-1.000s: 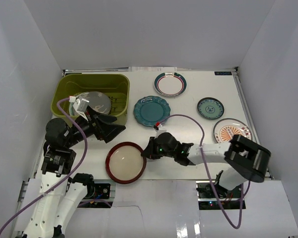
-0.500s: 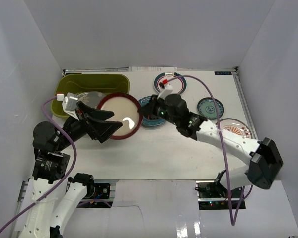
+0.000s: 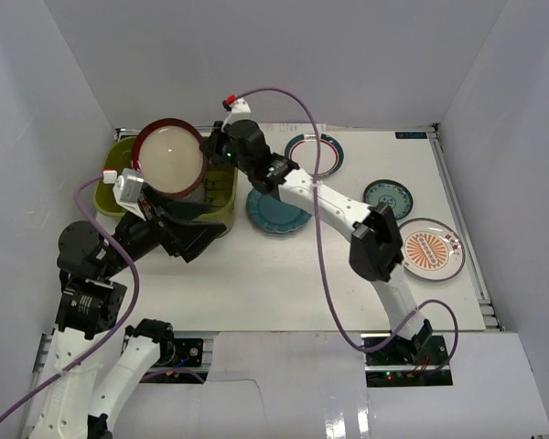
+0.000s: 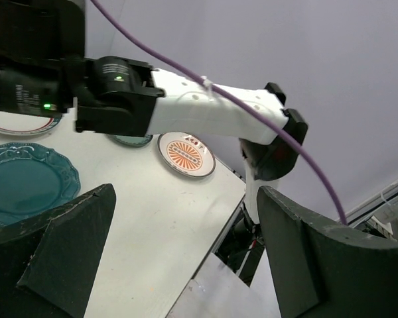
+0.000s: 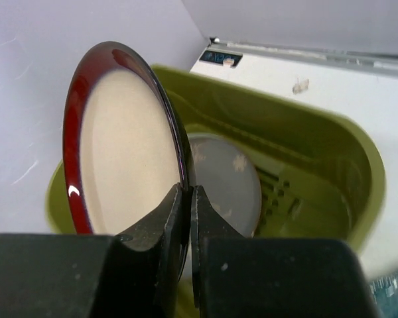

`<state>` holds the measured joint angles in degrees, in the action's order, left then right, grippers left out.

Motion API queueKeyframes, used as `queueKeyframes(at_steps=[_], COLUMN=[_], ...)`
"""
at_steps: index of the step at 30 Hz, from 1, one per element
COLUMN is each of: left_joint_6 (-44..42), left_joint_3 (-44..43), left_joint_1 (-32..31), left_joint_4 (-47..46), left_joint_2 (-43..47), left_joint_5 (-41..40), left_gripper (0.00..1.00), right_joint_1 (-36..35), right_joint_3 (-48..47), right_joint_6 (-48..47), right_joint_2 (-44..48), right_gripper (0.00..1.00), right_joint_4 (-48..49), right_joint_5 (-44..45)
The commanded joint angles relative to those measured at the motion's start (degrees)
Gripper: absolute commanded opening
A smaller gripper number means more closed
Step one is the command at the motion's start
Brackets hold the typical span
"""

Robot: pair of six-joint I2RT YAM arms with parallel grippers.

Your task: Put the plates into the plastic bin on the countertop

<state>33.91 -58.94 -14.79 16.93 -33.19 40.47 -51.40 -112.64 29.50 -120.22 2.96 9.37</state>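
Now plastic bin [image 5: 318, 159] holds grey plate [image 5: 229, 179]; right tool [image 5: 188, 199] clamps red-rimmed plate [image 5: 126, 152] above; left tool [image 4: 186, 192] gapes.

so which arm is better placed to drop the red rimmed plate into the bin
Right. The right gripper is shut on the edge of the red-rimmed plate, holding it tilted above the green bin, over the grey plate inside. The left gripper is open and empty by the bin's near wall.

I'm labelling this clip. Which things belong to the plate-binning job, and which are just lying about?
Job: red-rimmed cream plate in the right gripper; olive-green bin; grey plate inside it; scalloped teal plate; white teal-red-rimmed plate; small teal plate; orange-sunburst plate.
Lying about: purple cable; blue label at the countertop's far edge.
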Motion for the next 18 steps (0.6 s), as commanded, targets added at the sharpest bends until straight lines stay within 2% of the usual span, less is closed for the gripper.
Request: queueKeyframes(at_steps=[1, 3, 8, 14, 18], left_joint_6=[-1.6, -1.9, -2.3, -0.2, 0.6], left_joint_3=[1.0, 1.4, 3.0, 5.8, 6.5], left_joint_1=[-0.6, -0.8, -1.3, -1.4, -1.5], left_joint_4=[1.2, 1.0, -0.7, -4.7, -6.0], left_joint_2=[-1.3, -1.7, -2.8, -3.5, -3.7], left_joint_5=[-2.5, -3.4, -4.7, -4.4, -4.7], left_gripper=[0.98, 0.98, 0.98, 0.98, 0.98], right_joint_1=[0.2, 0.2, 0.2, -0.6, -1.1], right_joint_3=[-19.5, -23.7, -18.2, -20.4, -17.4], right_joint_6=[-1.9, -2.9, -2.5, -5.4, -5.9], right_joint_2=[-7.1, -11.6, -13.5, -17.9, -17.9], right_gripper=[0.08, 0.08, 0.08, 0.08, 0.08], right_joint_4=[6.0, 6.9, 11.9, 12.4, 13.3], right_joint_5=[1.6, 2.1, 4.3, 5.0, 5.7])
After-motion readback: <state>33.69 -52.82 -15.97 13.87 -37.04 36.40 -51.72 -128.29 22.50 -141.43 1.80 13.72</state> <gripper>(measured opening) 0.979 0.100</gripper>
